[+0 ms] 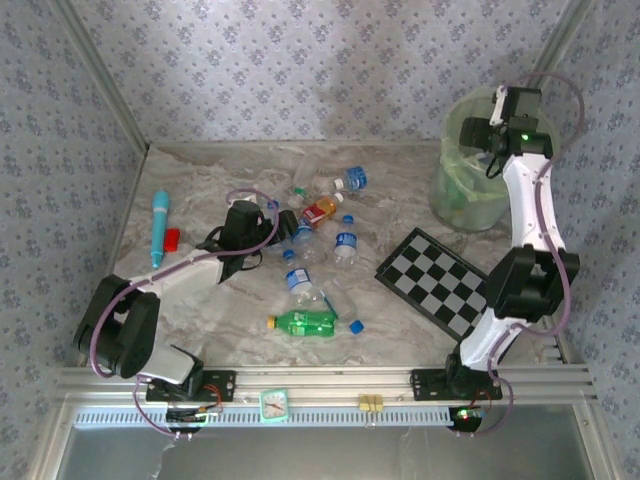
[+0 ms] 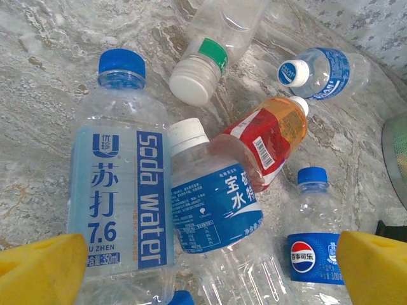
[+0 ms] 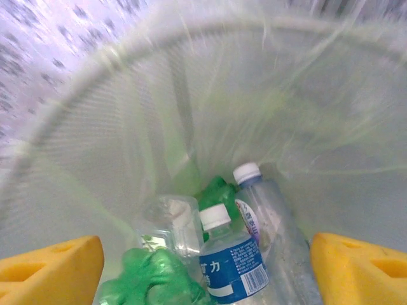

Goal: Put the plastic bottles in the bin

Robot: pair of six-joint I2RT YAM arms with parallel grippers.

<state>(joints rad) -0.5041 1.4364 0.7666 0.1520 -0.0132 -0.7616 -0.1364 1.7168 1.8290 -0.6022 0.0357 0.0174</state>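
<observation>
We are holding our right fingers [image 3: 51,270] wide apart over the mouth of the round pale-green translucent bin [image 3: 127,51], and nothing is sitting between them. A clear white-capped bottle with a blue label [image 3: 230,262] is lying inside among other clear and green ones. Our left fingers [image 2: 44,267] are also standing fully apart. They are hanging low over the cluster of plastic bottles on the marbled table [image 1: 400,330], straddling a clear soda-water bottle with a blue cap [image 2: 121,190] and a clear white-capped bottle with a blue wrap [image 2: 213,203].

We are judging the left grasp to be the risky part. Those two bottles are lying side by side and touching, so closing here could be catching both at once, or squeezing one smooth round body out sideways. The red-orange labelled bottle [image 2: 264,136] is resting against the white-capped one, and lifting its neighbour could be sending it rolling into the others. On the right, we are seeing a thin bag lining the bin. Fingers pulling back carelessly could be snagging it and dragging or tipping the bin.
</observation>
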